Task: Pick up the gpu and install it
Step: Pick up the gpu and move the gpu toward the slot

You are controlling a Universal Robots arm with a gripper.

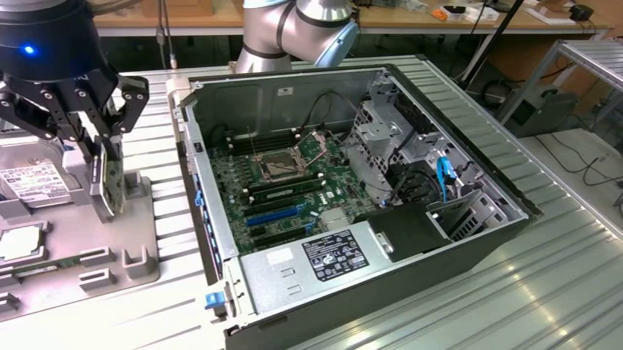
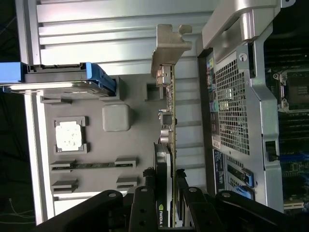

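At the exterior view's left, the gripper [image 1: 107, 157] is clamped on the gpu [image 1: 109, 193]. It holds the card on edge over the grey parts tray [image 1: 141, 219], seemingly just clear of it, beside the open computer case [image 1: 292, 87].

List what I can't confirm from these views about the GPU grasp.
1. Exterior view: the gpu is held edge-on in the end effector against the grey tray; whether it is lifted or still seated cannot be told.
2. Wrist view: the gpu's gripped end runs off the picture edge.
3. Exterior view: the motherboard's expansion slots are too small to tell which would take it.
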